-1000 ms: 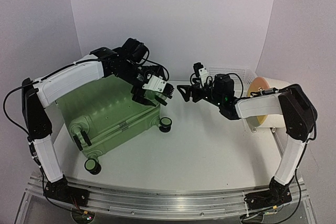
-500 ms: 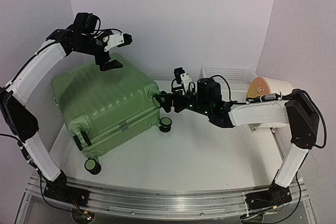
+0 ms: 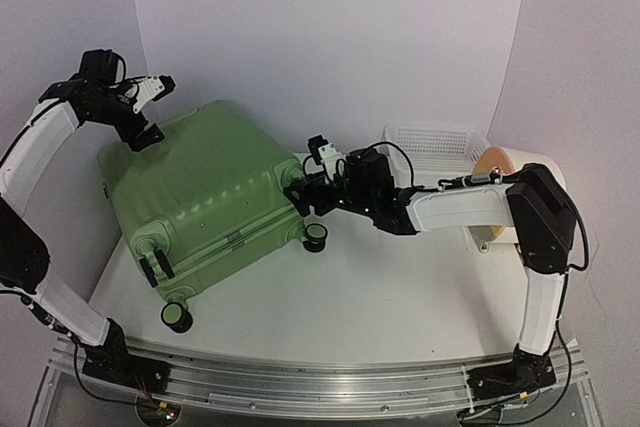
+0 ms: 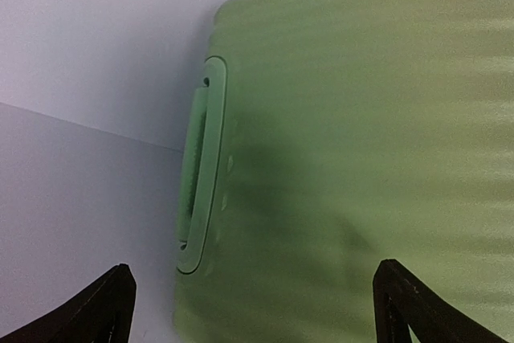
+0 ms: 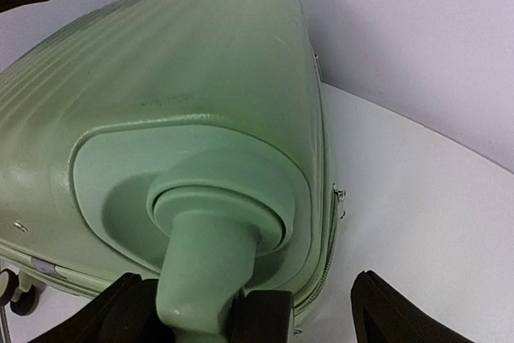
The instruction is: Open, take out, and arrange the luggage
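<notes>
Leftward and farther back goes the left arm, and the right arm has stretched further left across the white table (image 3: 400,287). I see the left gripper (image 3: 150,107) hovering above the far-left corner of the large light-green hard-shell suitcase (image 3: 205,197), fingers spread wide with nothing between them. On its wrist view the two dark fingertips (image 4: 108,303) frame the ribbed shell and a recessed green handle (image 4: 199,174) on the edge.

The suitcase lies closed on the left half of the table, ribbed side up, one black wheel with a green hub (image 3: 316,237) towards the middle and another (image 3: 177,317) at the near-left corner.

The right gripper (image 3: 300,195) sits at the suitcase's far-right corner. Its jaws stand apart, and the wrist view shows a green caster post (image 5: 205,271) between them; I cannot tell whether either finger touches it.

At the far right, a white plastic mesh basket (image 3: 435,139) stands just beside a cream cylinder with an orange face (image 3: 492,169).
</notes>
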Controlling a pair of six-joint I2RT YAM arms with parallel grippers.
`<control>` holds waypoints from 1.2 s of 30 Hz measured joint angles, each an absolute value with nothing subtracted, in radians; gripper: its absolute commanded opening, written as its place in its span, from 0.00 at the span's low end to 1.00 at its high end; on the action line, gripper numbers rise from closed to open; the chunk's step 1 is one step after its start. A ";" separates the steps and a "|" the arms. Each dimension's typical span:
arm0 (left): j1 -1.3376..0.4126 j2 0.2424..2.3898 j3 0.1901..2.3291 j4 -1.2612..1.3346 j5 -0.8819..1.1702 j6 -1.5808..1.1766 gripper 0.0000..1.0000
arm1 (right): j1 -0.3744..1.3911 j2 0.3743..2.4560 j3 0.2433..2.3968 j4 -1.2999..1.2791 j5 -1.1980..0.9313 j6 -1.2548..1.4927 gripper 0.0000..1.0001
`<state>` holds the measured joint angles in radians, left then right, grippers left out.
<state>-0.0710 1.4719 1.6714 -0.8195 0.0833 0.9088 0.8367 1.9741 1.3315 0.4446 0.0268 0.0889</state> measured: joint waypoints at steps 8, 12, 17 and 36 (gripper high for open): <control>0.031 1.467 1.623 -0.777 0.062 0.906 0.99 | 0.850 1.975 1.338 0.435 0.059 0.025 0.33; 0.037 1.467 1.622 -0.769 0.060 0.907 1.00 | 0.840 1.976 1.349 0.423 0.074 -0.006 0.22; 0.037 1.471 1.668 -0.780 0.103 0.906 0.99 | 0.789 1.977 1.348 0.424 0.032 -0.040 0.19; 0.041 1.481 1.693 -0.856 0.254 0.878 0.92 | 0.450 2.336 1.861 0.331 -0.390 -0.231 0.59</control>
